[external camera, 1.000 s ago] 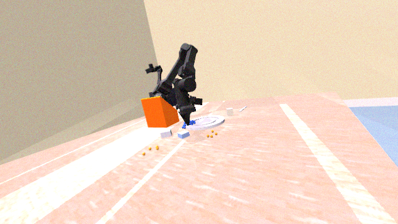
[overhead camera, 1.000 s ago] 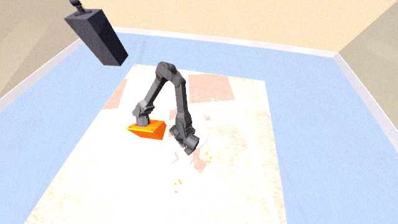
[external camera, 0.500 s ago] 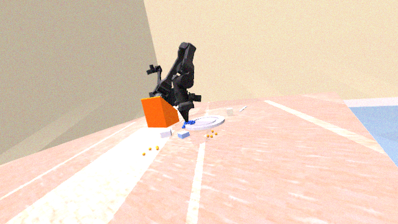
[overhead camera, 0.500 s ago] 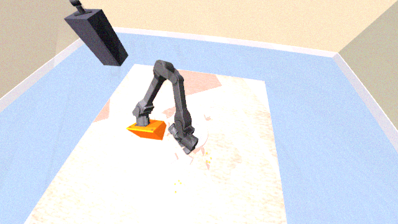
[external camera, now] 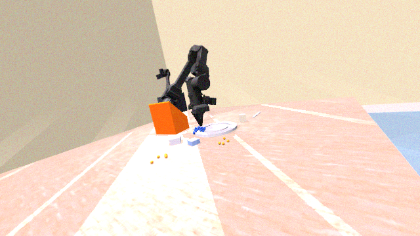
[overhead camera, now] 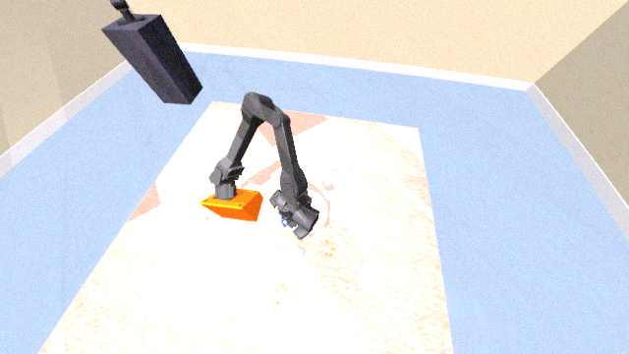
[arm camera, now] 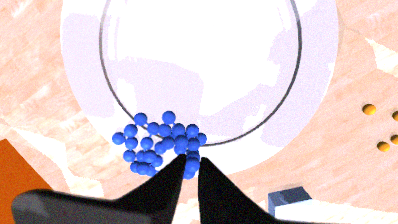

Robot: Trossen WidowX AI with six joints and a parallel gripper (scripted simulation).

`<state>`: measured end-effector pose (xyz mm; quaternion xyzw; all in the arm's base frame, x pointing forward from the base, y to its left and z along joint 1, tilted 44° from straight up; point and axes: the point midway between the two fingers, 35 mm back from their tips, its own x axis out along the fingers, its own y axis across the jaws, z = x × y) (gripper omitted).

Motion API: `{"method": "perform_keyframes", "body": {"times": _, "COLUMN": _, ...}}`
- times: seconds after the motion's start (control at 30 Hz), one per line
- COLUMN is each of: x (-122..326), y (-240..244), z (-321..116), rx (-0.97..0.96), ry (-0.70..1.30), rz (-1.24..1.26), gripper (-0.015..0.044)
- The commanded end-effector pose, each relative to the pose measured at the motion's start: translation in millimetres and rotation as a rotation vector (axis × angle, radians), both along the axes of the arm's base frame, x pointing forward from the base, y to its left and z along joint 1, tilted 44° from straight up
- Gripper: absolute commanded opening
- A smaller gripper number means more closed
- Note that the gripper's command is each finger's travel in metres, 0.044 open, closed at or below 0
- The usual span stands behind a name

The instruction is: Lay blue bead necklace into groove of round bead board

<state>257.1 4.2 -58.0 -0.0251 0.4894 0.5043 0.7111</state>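
Well inside the counter's (overhead camera: 383,295) (external camera: 279,196) (arm camera: 30,65) edges, my claw (overhead camera: 291,224) (external camera: 201,124) (arm camera: 192,161) pinches the blue, round-beaded necklace (overhead camera: 284,222) (external camera: 199,130) (arm camera: 179,131) by its strand; likely light, limp, slippery.

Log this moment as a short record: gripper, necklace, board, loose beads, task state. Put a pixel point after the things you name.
gripper: fingers (overhead camera: 290,225) (external camera: 201,125) closed on the necklace's near end
necklace: blue beads (overhead camera: 283,222) (external camera: 199,130) (arm camera: 179,130), bunched at the board's edge, some overlapping the dark ring line
board: round, pale (overhead camera: 321,208) (external camera: 226,130) (arm camera: 80,60)
loose beads: orange beads (overhead camera: 326,242) (external camera: 228,141) (arm camera: 369,109), off the board
task state: necklace not laid around the groove
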Motion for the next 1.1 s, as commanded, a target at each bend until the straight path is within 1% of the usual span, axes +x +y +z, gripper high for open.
{"method": "perform_keyframes", "body": {"times": 0.0, "x": 11.9, "y": 7.3, "z": 10.2, "rx": 0.001, "ry": -0.008, "rz": -0.004, "gripper": 0.0000}}
{"method": "perform_keyframes", "body": {"times": 0.17, "x": 19.2, "y": 16.0, "z": 18.5, "rx": 0.003, "ry": -0.009, "rz": -0.004, "gripper": 0.0000}}
{"method": "perform_keyframes", "body": {"times": 0.37, "x": 19.5, "y": 16.5, "z": 18.6, "rx": 0.003, "ry": -0.009, "rz": -0.004, "gripper": 0.0000}}
{"method": "perform_keyframes", "body": {"times": 0.83, "x": 19.9, "y": 31.4, "z": 3.5, "rx": 0.004, "ry": -0.009, "rz": -0.004, "gripper": 0.0000}}
{"method": "perform_keyframes", "body": {"times": 1.07, "x": 19.9, "y": 32.2, "z": 2.8, "rx": 0.004, "ry": -0.009, "rz": -0.004, "gripper": 0.0000}}
